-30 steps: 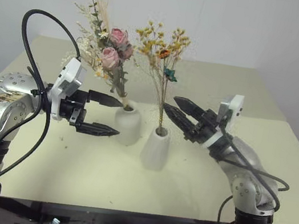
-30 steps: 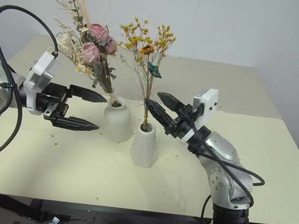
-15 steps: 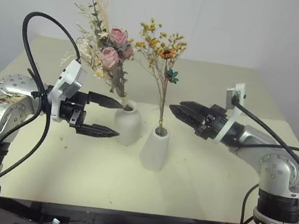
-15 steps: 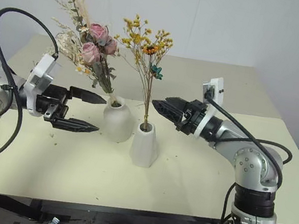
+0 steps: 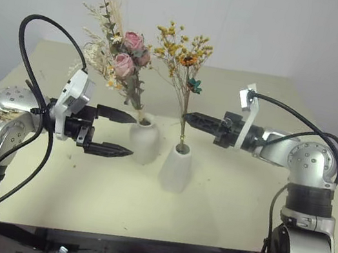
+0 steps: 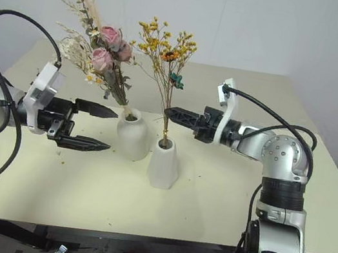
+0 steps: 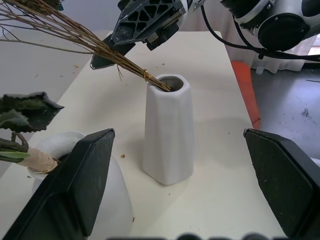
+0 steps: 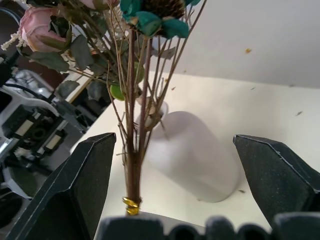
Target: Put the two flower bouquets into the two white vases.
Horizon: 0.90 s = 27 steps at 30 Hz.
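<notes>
On the left, the left gripper is held level over the table with its two black fingers spread apart and nothing between them, their tips just short of the round vase. The rose bouquet stands in that vase, leaning a little to the left. Just to its right sits the cone vase, and the yellow bouquet rises nearly upright from its mouth, a gold wire band around the thin stems just above the rim. On the right, the right gripper reaches in level from the side, its fingers wide apart, with the stems in the gap between them and untouched.
</notes>
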### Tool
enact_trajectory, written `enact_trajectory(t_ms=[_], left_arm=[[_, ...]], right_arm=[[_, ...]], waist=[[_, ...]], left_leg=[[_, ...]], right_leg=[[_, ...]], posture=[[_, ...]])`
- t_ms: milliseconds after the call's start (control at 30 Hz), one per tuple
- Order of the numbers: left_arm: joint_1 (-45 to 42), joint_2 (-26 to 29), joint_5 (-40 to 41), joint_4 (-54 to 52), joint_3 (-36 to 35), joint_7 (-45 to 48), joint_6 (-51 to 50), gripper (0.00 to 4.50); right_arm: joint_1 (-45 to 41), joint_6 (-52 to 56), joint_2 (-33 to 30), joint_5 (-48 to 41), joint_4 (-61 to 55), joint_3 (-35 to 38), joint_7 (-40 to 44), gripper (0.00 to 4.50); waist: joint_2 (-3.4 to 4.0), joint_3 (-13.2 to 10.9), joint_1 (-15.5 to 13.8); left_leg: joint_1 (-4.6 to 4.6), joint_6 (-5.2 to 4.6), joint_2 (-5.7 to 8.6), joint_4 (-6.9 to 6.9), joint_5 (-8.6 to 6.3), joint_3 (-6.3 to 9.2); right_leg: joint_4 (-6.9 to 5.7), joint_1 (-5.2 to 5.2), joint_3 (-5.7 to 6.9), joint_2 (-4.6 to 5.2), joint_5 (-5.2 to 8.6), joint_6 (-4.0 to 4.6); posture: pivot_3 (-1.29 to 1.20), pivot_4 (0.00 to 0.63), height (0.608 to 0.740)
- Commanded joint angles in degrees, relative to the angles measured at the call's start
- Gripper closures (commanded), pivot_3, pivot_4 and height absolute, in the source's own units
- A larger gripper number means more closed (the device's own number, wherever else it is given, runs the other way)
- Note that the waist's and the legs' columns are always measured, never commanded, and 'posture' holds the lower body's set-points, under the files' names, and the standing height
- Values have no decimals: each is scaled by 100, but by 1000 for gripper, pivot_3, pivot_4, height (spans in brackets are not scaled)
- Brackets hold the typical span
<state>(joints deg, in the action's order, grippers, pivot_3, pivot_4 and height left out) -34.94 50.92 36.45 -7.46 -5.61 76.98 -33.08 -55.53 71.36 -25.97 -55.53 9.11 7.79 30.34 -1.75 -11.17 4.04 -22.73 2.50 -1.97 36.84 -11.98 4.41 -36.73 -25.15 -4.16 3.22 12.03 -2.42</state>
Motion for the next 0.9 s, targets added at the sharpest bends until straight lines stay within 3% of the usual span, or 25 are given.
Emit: enact_trajectory(t_ms=[33,233,267,333,700,900], left_arm=[[27,73,149,-201,-195,-59,-32,0],[42,80,198,-231,-189,-121,-44,0],[40,85,201,-227,-186,-125,-40,0],[43,94,210,-229,-182,-134,-37,0],[-23,105,188,-101,-118,-92,15,0],[-75,76,163,-35,-73,-63,49,0]], right_arm=[[-281,89,87,-72,-2,77,185,33],[-441,-141,387,141,284,137,178,33],[-450,-150,413,153,280,148,192,197],[-438,-202,451,168,233,179,218,605],[-94,-575,422,-14,-805,520,328,4425],[498,-1248,333,243,-1835,311,622,4425]], waist=[[0,0,-2],[0,0,-2],[0,0,-3],[0,0,-3],[1,0,-3],[1,0,-2]], left_leg=[[0,0,0,0,0,0],[0,0,0,0,0,1],[0,0,0,0,0,1],[-3,0,0,0,0,1],[-4,0,0,0,0,1],[-5,0,0,0,0,1]], right_leg=[[0,0,1,0,0,0],[-1,0,1,0,0,0],[-1,-1,1,0,0,0],[1,-2,1,0,-1,1],[0,-4,2,0,-1,1],[1,-3,2,0,1,-2]], posture=[[0,150,740],[0,150,740],[0,150,740],[0,150,740],[0,150,740],[0,150,740]])
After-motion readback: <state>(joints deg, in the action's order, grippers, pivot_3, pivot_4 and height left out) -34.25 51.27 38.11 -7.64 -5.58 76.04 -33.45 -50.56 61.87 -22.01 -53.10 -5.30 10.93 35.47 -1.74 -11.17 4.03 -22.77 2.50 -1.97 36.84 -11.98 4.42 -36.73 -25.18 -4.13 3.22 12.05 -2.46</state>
